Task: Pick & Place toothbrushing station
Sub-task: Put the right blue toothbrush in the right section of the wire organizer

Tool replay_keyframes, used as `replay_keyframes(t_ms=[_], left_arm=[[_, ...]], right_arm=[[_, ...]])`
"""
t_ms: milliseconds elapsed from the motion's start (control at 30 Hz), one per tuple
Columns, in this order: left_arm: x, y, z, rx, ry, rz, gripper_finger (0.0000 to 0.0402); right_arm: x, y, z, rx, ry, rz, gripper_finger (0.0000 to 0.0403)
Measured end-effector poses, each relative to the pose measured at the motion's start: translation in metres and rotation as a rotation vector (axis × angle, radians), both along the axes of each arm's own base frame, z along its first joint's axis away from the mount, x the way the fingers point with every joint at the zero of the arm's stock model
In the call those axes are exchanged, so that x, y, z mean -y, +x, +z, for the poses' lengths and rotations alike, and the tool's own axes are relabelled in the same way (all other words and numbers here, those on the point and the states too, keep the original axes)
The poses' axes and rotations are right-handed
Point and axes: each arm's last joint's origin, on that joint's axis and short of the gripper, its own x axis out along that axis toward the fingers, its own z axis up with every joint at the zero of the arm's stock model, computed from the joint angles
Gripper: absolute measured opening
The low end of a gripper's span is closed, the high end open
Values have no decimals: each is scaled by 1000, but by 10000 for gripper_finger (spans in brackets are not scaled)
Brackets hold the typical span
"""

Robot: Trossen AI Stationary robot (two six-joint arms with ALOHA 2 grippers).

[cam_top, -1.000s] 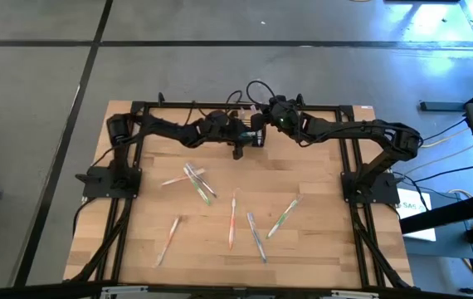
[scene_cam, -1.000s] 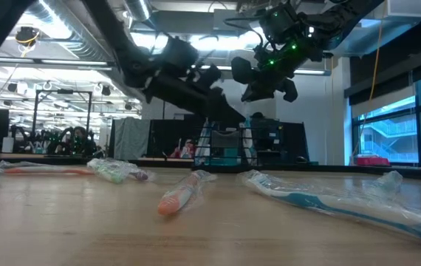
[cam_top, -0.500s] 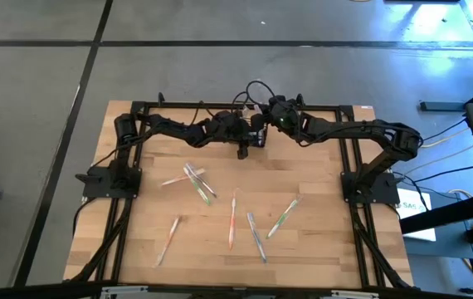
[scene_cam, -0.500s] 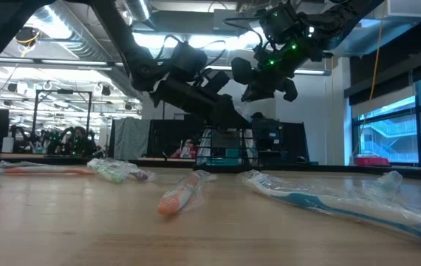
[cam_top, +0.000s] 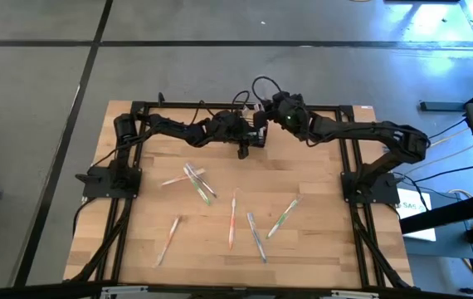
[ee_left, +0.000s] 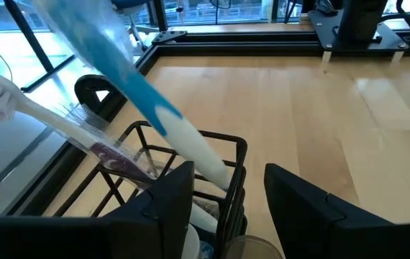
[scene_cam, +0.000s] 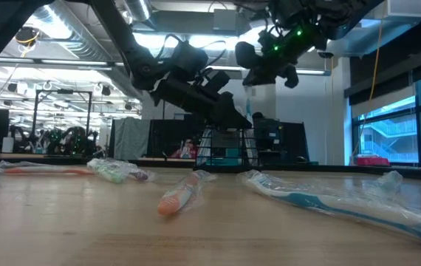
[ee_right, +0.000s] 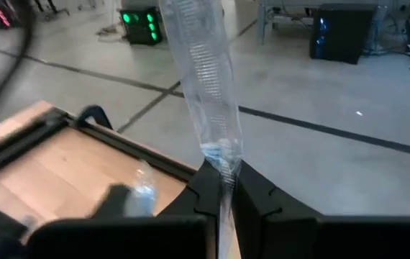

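Observation:
The toothbrushing station (cam_top: 254, 138) is a small black wire caddy standing at the table's far middle. A blue-and-white toothbrush (ee_left: 147, 93) and a purple wrapped one (ee_left: 83, 137) lean out of it. My left gripper (ee_left: 230, 175) comes in low from the left, open, with its fingers on either side of the caddy's near wall (ee_left: 235, 188). My right gripper (cam_top: 264, 121) hangs above the caddy, shut on a clear plastic wrapper (ee_right: 205, 72). My left gripper straddles the caddy's wall, one finger (ee_left: 172, 191) toward the inside and one (ee_left: 298, 201) outside; I cannot tell whether either touches the wire. My right gripper pinches the clear wrapper's narrow gathered part (ee_right: 224, 162) between its two shut fingers. The wrapper stands out beyond the fingertips, clear of the table.
Several wrapped toothbrushes lie loose on the wooden table nearer the front: a cluster of three at the left (cam_top: 195, 178), an orange one (cam_top: 232, 218) in the middle, a green one (cam_top: 283, 216) to the right. Black frame rails (cam_top: 353, 158) run along the table's sides.
My left gripper has gone down and toward the caddy until its fingers stand about the caddy's wall, then kept still. My right gripper has risen above the caddy with the wrapper, still shut.

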Motion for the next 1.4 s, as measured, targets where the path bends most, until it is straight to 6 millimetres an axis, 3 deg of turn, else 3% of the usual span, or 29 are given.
replay_keyframes(t_ms=[300,600,800,1100,1400], left_arm=[[0,-1,2,3,6,-2,168],[11,-4,18,-17,-2,-22,168],[22,-11,35,-64,2,-53,168],[26,-19,67,2,17,-111,168],[34,-40,89,-82,52,-141,168]], right_arm=[[-3,0,0,-60,-37,35,17],[-2,1,2,-64,-70,40,17],[3,0,4,-48,-82,48,17],[6,-2,6,-45,-92,51,17],[-1,-16,33,15,-128,89,17]])
